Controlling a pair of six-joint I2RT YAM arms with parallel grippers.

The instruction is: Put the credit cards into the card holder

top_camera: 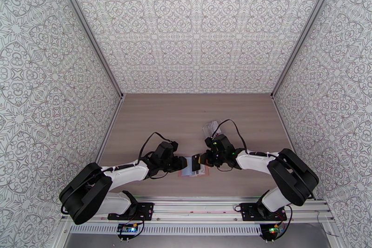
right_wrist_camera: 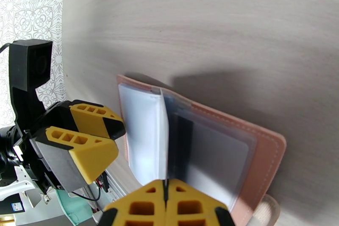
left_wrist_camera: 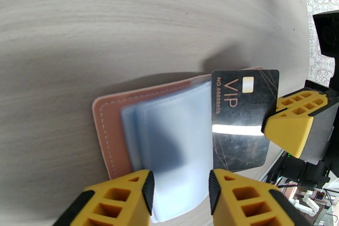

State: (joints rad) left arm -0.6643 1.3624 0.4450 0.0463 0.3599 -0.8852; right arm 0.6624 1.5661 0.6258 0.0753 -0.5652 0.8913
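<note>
Our left hand (left_wrist_camera: 181, 191) and right hand (right_wrist_camera: 165, 191) sit nose to nose over the open card holder (left_wrist_camera: 110, 133), the right one pinching the black VIP card (left_wrist_camera: 241, 129), so nothing squeezes between them. A clear plastic box lies just beyond the right hand. Otherwise the worktop (top_camera: 186, 114) runs free to the patterned walls (top_camera: 195, 30).

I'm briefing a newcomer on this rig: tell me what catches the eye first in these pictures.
The black VIP card stands out. The right gripper pinches it, and its edge meets the blue-grey sleeves of the open card holder, which lies near the front edge of the table. The left gripper hovers with its fingers apart at the sleeves' near edge.
</note>
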